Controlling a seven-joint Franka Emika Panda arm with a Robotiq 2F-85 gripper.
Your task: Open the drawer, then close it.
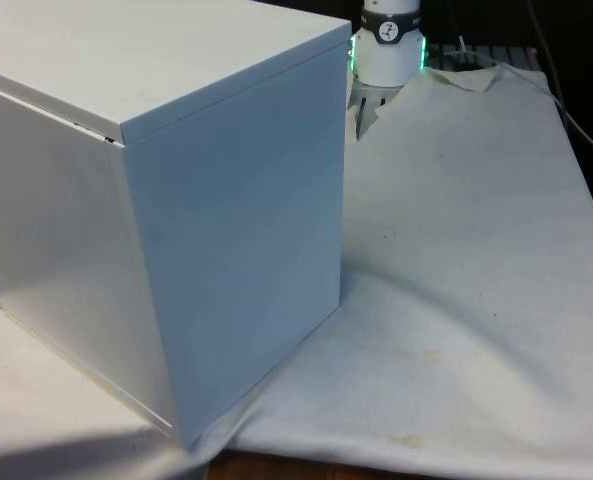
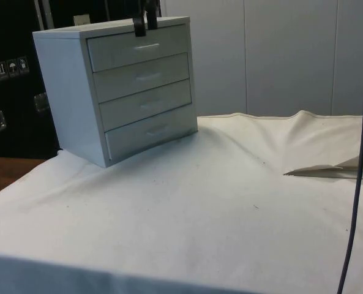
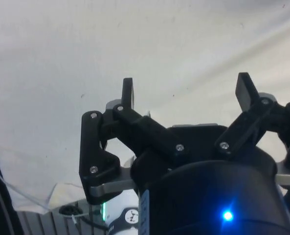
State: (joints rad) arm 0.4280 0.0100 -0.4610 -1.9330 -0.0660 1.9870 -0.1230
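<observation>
A white chest of drawers stands on the cloth, turning its plain back and side to the front view. In the side view its four drawers all sit flush. The top drawer carries a small pale handle. My gripper hangs at the chest's top front edge, just above that handle, touching nothing that I can see. Its two black fingers stand apart in the wrist view, and between them my gripper is open with only white cloth showing.
The white cloth covers the table in front of the drawers. It is rucked into a raised fold at the side view's right. A black cable hangs down there. The robot's base stands behind the chest.
</observation>
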